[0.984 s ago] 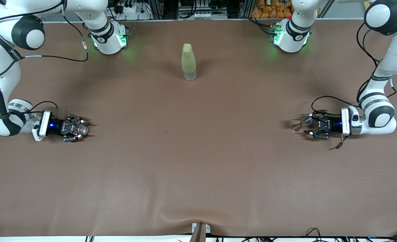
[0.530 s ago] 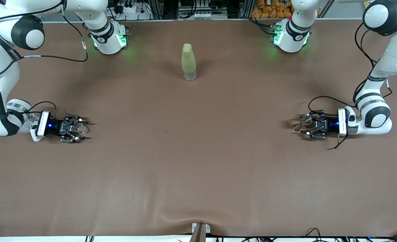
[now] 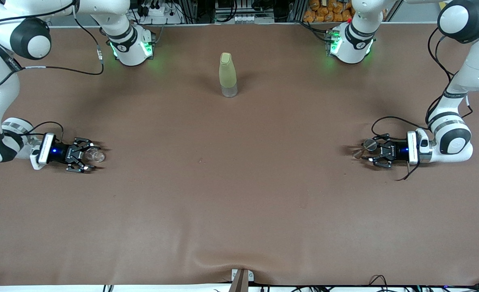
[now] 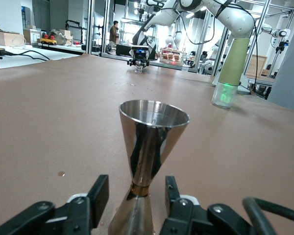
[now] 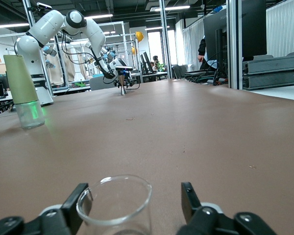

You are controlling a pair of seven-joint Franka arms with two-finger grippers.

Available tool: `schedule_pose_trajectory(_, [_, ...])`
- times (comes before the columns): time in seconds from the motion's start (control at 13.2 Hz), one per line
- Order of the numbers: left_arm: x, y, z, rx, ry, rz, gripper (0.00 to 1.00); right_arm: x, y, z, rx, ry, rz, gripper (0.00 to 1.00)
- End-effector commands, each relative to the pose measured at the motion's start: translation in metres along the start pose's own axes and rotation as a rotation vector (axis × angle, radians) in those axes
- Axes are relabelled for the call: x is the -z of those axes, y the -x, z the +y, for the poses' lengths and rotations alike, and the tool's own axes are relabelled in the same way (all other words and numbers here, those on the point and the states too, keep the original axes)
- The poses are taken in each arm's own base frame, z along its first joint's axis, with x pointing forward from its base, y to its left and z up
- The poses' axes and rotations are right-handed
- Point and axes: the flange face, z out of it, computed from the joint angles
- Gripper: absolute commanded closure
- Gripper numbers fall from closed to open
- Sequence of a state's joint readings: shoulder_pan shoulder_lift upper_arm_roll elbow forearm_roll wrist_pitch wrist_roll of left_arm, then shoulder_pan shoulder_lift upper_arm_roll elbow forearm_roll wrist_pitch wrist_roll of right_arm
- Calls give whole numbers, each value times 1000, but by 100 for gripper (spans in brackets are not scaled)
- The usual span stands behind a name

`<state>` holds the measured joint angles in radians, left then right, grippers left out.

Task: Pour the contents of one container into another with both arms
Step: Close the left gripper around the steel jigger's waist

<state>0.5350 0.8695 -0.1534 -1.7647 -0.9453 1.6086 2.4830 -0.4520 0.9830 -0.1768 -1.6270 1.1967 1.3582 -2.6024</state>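
The tiny clear glass cup [image 3: 95,155] stands on the table at the right arm's end. My right gripper [image 3: 86,155] lies low beside it, open, its fingertips reaching round the cup. In the right wrist view the cup [image 5: 115,205] sits between the fingers [image 5: 187,198], close to one and well apart from the other. The silvery hourglass measure [image 3: 370,144] stands upright at the left arm's end. My left gripper [image 3: 370,154] is open around it. In the left wrist view the measure [image 4: 149,142] rises between the fingers [image 4: 99,193], with a gap on each side.
A tall yellow-green bottle [image 3: 227,75] stands mid-table near the robots' bases, also seen as the bottle [image 4: 230,68] and the bottle [image 5: 23,88] in the wrist views. Brown cloth [image 3: 239,194] covers the table, with a wrinkle at its front edge.
My right gripper has drawn back toward the right arm's end of the table, so the cup now sits at its fingertips. My left gripper has shifted slightly toward the measure.
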Motion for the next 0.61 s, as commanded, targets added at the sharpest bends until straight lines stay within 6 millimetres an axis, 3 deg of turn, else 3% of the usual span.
schedule_pose_trajectory(0.0, [-3, -3, 0, -15, -21, 1, 47, 9, 1, 1, -5, 12, 21, 5])
schedule_pose_trajectory(0.38, [-6, -5, -2, -18, -17, 2, 53, 12, 2, 0, -6, 17, 22, 8])
schedule_pose_trajectory(0.53, [-6, -5, -2, -18, -17, 2, 54, 11, 3, 0, -4, 15, 22, 19])
